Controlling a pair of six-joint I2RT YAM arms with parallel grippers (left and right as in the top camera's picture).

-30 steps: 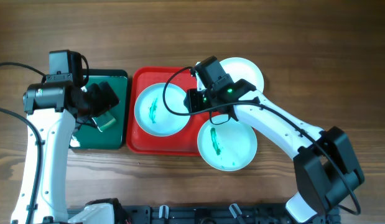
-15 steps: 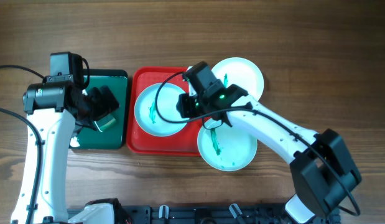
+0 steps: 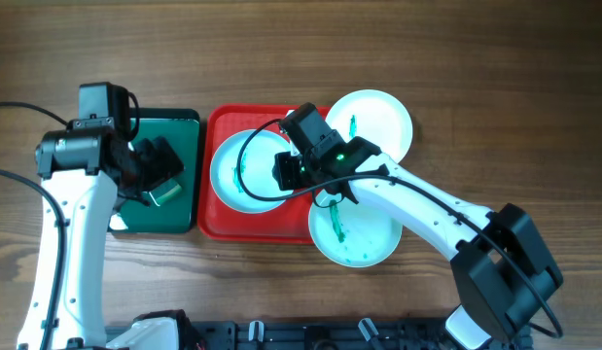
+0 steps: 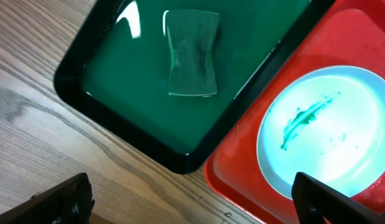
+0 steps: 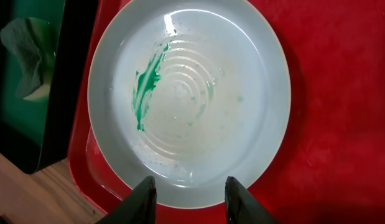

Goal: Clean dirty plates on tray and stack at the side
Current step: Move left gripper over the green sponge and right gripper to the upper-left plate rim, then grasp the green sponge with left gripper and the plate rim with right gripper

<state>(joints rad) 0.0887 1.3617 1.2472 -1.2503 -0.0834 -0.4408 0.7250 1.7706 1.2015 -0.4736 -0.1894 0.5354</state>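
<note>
Shifted leftward over the red tray (image 3: 215, 222) within the last second, the right gripper (image 5: 193, 200) is pictured at the near rim of the smeared plate (image 5: 189, 99), which lies flat inside that tray. Its fingers are held partly apart and nothing is gripped. The rim is seen in the gap between them, with the plate's bulk spreading straight ahead. Being round, the plate offers no long axis, though its green smear (image 5: 145, 87) lies ahead and to the left. The left gripper (image 4: 189, 194), spread wide and empty, is placed farther off, with the sponge (image 4: 192, 53) ahead of it on the dark green tray (image 4: 117, 93).
</note>
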